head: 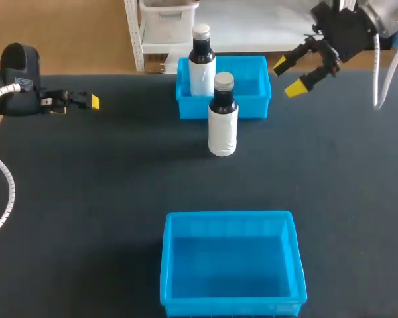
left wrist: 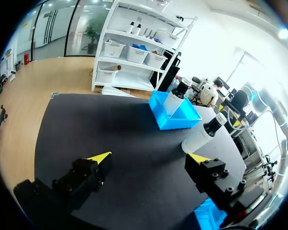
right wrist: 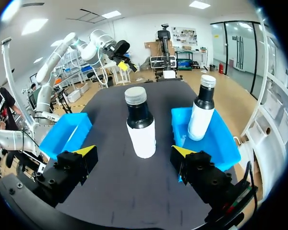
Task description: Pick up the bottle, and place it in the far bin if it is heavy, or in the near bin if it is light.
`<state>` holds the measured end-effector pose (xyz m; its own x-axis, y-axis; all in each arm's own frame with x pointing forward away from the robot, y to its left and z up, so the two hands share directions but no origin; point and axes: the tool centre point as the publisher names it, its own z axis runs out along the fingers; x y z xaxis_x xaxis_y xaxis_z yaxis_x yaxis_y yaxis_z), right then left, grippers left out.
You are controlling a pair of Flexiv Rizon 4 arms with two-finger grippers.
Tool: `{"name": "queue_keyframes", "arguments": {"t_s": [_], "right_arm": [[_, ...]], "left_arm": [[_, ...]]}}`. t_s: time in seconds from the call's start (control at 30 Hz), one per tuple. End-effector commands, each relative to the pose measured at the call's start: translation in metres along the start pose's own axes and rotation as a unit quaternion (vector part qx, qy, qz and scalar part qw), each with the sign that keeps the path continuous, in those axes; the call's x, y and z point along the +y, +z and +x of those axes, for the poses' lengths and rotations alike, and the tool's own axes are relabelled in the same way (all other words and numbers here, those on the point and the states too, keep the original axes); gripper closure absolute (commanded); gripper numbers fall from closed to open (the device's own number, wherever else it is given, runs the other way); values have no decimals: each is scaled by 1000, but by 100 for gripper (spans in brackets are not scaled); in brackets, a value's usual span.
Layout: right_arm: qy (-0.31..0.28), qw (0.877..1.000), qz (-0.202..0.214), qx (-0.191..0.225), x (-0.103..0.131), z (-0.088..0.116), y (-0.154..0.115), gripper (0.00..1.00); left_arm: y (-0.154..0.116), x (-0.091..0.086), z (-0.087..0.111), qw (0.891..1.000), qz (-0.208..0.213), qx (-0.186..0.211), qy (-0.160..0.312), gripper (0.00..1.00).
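Blue plastic forms both containers before you. The far bin holds one bottle, upright against its left wall in the head view. The near bin sits open-topped, its whole floor in view.

The second bottle, dark with a white label and a grey cap, stands upright on the black table just in front of the far bin and apart from it, between the two bins.

Your left gripper sits at the table's left side, well apart from this bottle, fingers spread wide and holding nothing. Your right gripper hangs beside the far bin's right end, its jaws likewise spread, with the standing bottle ahead of them and untouched.

Count: two bins, two bottles, two grippers.
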<state>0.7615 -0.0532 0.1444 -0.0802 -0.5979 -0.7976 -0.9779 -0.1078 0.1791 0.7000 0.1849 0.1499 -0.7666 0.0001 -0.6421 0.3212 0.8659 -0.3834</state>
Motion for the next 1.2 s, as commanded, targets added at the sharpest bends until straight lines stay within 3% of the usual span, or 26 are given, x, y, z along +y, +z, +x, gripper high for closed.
{"name": "queue_keyframes", "arguments": {"t_s": [0.03,1.2], "right_arm": [[-4,992,123,6,6,-8,17,0],[-16,999,45,-15,-6,-45,91,0]], "left_arm": [[0,0,0,1000,0,0,0,0],[0,0,0,1000,0,0,0,0]]}}
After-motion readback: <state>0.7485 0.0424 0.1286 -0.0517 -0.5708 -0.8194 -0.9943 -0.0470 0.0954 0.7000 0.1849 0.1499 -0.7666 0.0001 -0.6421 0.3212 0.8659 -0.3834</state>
